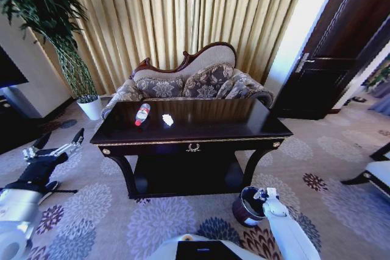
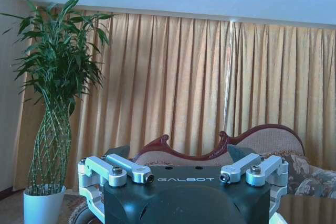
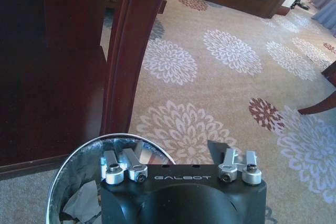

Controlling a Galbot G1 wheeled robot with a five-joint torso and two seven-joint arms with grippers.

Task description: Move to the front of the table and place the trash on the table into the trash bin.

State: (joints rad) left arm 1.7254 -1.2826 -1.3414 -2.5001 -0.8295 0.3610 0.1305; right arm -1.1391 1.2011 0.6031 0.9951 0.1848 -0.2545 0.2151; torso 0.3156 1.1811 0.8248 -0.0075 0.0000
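The dark glossy table (image 1: 244, 127) stands straight ahead. On its left half lie the trash: a clear plastic bottle (image 1: 142, 114) with a red label and a crumpled white paper piece (image 1: 167, 120) beside it. The dark round trash bin (image 1: 245, 208) sits on the carpet by the table's right front leg. My right gripper (image 1: 263, 195) hangs over the bin's rim (image 3: 79, 156); it is open (image 3: 178, 153) with nothing between its fingers, and pale crumpled paper (image 3: 84, 205) lies inside the bin. My left gripper (image 1: 61, 139) is open (image 2: 178, 153), raised and left of the table, apart from everything.
A patterned sofa (image 1: 189, 80) stands right behind the table before tan curtains. A tall plant in a white pot (image 1: 91, 108) is at the back left. A dark door (image 1: 341, 59) is at the right, and a chair's edge (image 1: 378, 172) is at the far right. The floor is flowered carpet.
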